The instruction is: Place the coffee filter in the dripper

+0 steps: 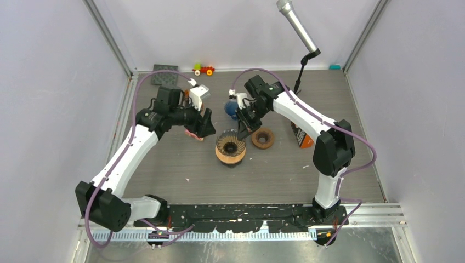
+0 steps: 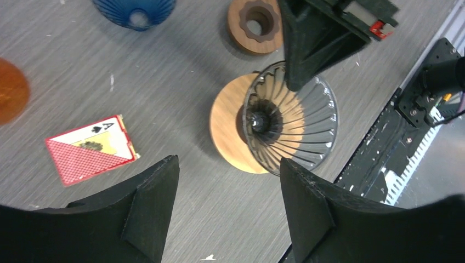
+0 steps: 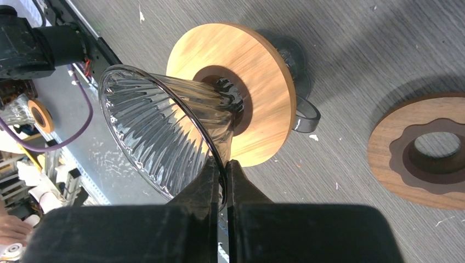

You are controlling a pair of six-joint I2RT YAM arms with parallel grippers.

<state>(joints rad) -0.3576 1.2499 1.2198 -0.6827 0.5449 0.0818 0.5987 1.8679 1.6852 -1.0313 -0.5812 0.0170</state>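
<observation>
The dripper (image 1: 230,147) is a round wooden base with the coffee filter, a clear ribbed glass cone, in it, standing mid-table. It also shows in the left wrist view (image 2: 290,126) and the right wrist view (image 3: 159,131). My right gripper (image 1: 241,130) (image 3: 225,163) is shut on the far rim of the coffee filter. My left gripper (image 1: 207,129) (image 2: 229,161) is open and empty, held above the table just left of the dripper. The coffee filter shows in every view, and the cone looks empty.
A red playing card (image 2: 90,148) lies left of the dripper. A wooden ring (image 1: 263,138) (image 3: 427,148) lies to its right, and a blue ribbed cone (image 1: 233,107) stands behind it. An orange object (image 1: 301,137), a microphone stand (image 1: 299,33) and a toy (image 1: 204,69) are farther back.
</observation>
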